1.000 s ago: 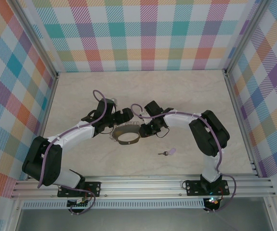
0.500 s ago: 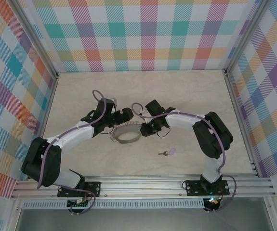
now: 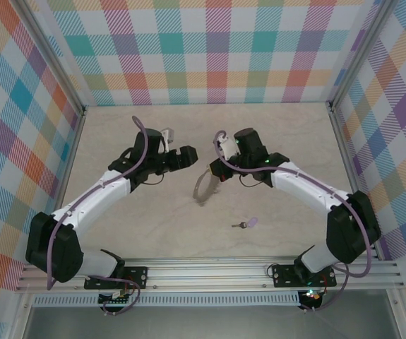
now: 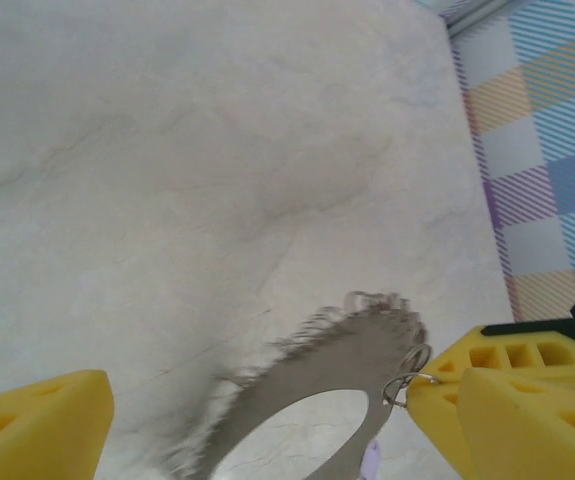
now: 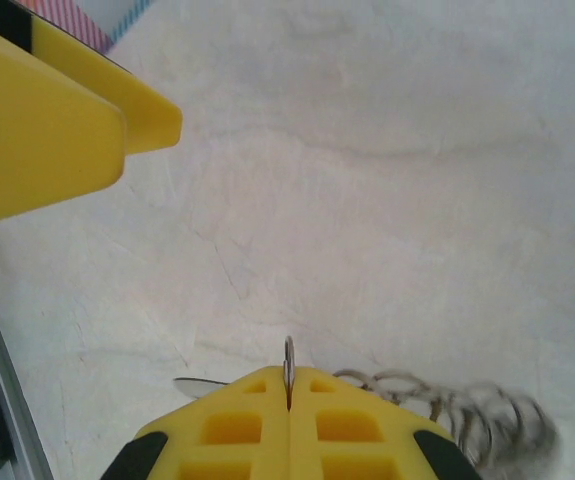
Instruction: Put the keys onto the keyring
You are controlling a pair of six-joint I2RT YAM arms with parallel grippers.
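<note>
Because the right gripper [image 5: 288, 388] is clenched on only a thin section of the keyring [image 3: 204, 188], which hangs on edge from its jaws, I judge slippage to be the main risk. Smooth wire can pivot or slide between flat pads and drop to the table [image 3: 139, 219]. Blur on the ring in both wrist views suggests swing, which would spoil any threading attempt.

The left gripper [image 3: 186, 158] is released, jaws wide, holding nothing, close beside the ring.

The key [image 3: 246, 223] lies flat on the table, well apart from the ring, nearer the arm bases. It is tiny, with a pale lilac head and short dark blade, so a poor pinch may flick it away.

The ring is thin silver wire rimmed with small scalloped loops. The table is smooth, pale and marbled.
</note>
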